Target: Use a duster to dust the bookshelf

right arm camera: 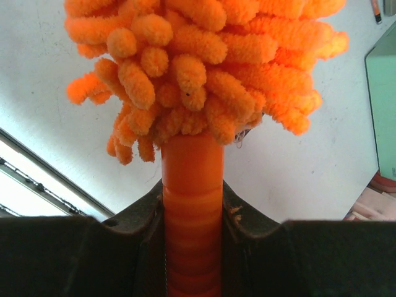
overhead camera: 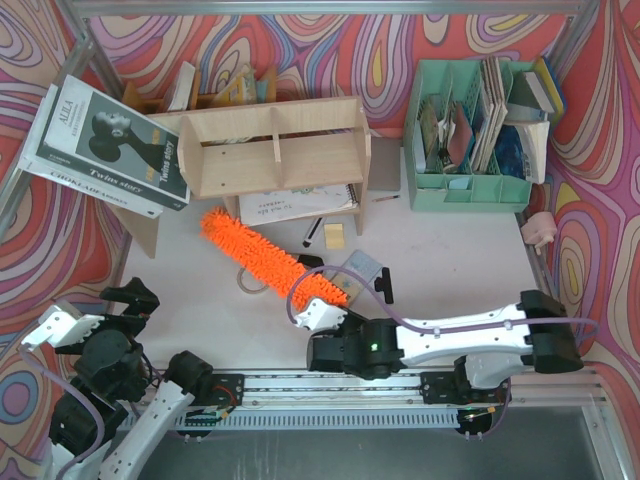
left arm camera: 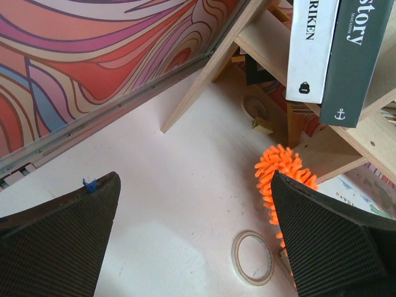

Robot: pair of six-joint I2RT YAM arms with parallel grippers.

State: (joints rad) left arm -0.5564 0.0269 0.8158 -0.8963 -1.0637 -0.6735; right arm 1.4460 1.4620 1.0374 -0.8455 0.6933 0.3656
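Orange and ribbed, the thin handle of the duster [right arm camera: 204, 93] is sitting between the jaws of the right gripper [right arm camera: 192, 210], which are clamping it from both sides. At the near left corner the left gripper [left arm camera: 195, 247] is raised high, its jaws spread wide with nothing between them.

From the right gripper the fluffy head is stretching diagonally away and to the left across the pale surface [overhead camera: 450, 260]. Its tip is lying just in front of the bookshelf [overhead camera: 275, 150], near the left leg. Whether the head is resting on the surface or hanging slightly above it is hard to tell. A tape ring [left arm camera: 252, 258] is lying just beside it.

The grasp appears made and dusting is not yet begun. The next move likely calls for lifting the head and sweeping it along the shelf boards without knocking the books [overhead camera: 105, 145] propped at the left end.

Counted: one duster, one bookshelf, two arms, one tape ring, two propped books, and one mint-green organiser [overhead camera: 470, 190] at the far right.
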